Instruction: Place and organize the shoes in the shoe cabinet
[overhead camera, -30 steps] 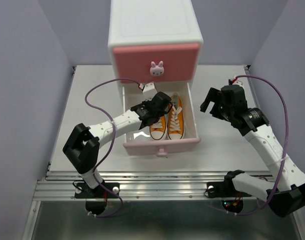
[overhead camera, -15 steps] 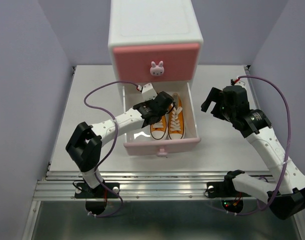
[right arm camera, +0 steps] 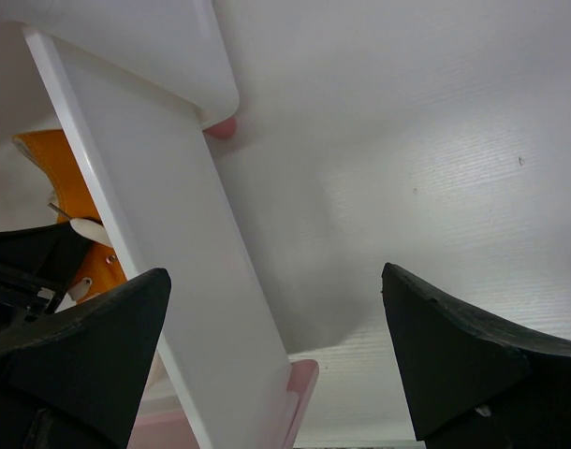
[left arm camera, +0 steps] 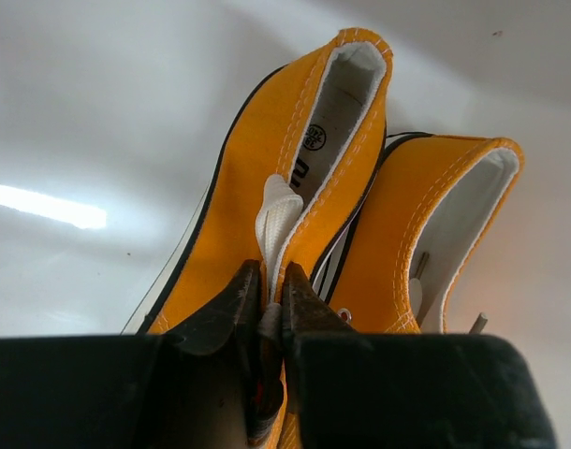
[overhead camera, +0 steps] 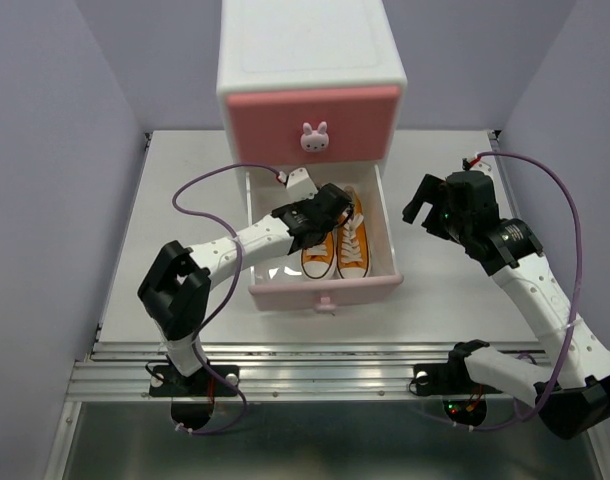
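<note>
While the shoe cabinet's (overhead camera: 310, 60) pale pink lower drawer (overhead camera: 325, 290) stands pulled out, the left gripper (left arm camera: 267, 292) reaches into it, jaws nearly closed, pinching the tongue and lace of one orange sneaker (left arm camera: 257, 187). The other orange sneaker (left arm camera: 426, 243) lies just beside it in the same drawer. Right of that drawer, the right gripper (overhead camera: 430, 212) hovers, jaws spread wide, holding nothing.

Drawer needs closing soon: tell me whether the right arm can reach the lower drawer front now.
Probably yes: the right gripper hangs open just beside the lower drawer front, with nothing between them.
</note>
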Tool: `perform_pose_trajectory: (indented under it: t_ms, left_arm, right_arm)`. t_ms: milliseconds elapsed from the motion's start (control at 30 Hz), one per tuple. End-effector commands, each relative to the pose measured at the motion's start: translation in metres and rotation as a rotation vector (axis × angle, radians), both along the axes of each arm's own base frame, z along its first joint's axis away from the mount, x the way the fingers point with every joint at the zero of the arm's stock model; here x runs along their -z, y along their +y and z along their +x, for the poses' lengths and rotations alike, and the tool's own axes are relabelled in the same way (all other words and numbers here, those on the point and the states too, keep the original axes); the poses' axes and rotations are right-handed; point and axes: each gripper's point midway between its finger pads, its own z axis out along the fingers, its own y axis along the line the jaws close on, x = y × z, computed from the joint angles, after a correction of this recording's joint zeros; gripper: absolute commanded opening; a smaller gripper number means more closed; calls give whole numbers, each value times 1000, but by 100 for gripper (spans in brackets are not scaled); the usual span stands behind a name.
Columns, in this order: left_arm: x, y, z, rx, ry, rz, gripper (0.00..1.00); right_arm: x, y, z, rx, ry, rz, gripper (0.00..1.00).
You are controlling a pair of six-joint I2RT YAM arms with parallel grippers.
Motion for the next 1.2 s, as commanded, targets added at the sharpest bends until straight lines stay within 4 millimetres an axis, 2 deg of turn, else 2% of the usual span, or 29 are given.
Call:
perform_pose_trajectory:
  t_ms: [0,167,200,267,300,333,400,433,533,600,633,700,800,933,1067,1100,1133,1167]
  left_arm:
    - [-21,-32,5,-17,-5,-127,0]
    - [-19,-41,10,-2,-4,-133,0]
    - [-21,-43,12,-5,-5,-130,6]
    - [-20,-38,11,-23,5,-109,25]
    - [-22,-35,12,-38,1,-102,32]
    - [-27,-33,12,-49,-4,-107,44]
    - [-32,-26,10,-73,-7,-106,56]
    - [-35,-24,9,-77,-11,-106,66]
    - [-43,-15,6,-92,-21,-98,76]
    - [-54,-11,5,-90,-42,-103,79]
    - [-56,-10,4,-84,-48,-101,85]
    - [-64,-9,4,-74,-59,-110,88]
    - [-93,-9,2,-54,-99,-145,89]
    - [-121,-2,0,-54,-137,-166,90]
    - [-129,8,-3,-72,-140,-151,91]
    - [-143,8,-4,-71,-151,-167,92]
    - [-145,12,-7,-71,-141,-149,98]
    - [-153,14,-8,-69,-149,-153,99]
  right_arm:
    - [-8,-4,1,24,-35,5,100]
    - [-10,-5,1,31,-40,3,100]
    - [-10,-5,1,30,-40,2,100]
    - [-10,-6,0,31,-39,1,100]
    - [-9,-6,-1,31,-37,0,100]
    - [-10,-7,-2,37,-38,6,100]
    - [-10,-7,-3,40,-40,11,100]
    - [-10,-7,-4,45,-39,18,100]
    - [-10,-6,-5,48,-41,28,100]
    - [-12,-6,-5,44,-45,30,100]
    - [-13,-6,-5,42,-48,29,100]
    - [-15,-6,-5,41,-54,27,100]
    - [-21,-6,-5,38,-67,33,100]
    - [-26,-6,-5,36,-78,39,100]
    - [-30,-7,-7,38,-87,41,100]
    - [-31,-7,-8,36,-87,39,100]
    - [-30,-7,-11,30,-75,33,100]
    - [-33,-7,-12,22,-79,36,100]
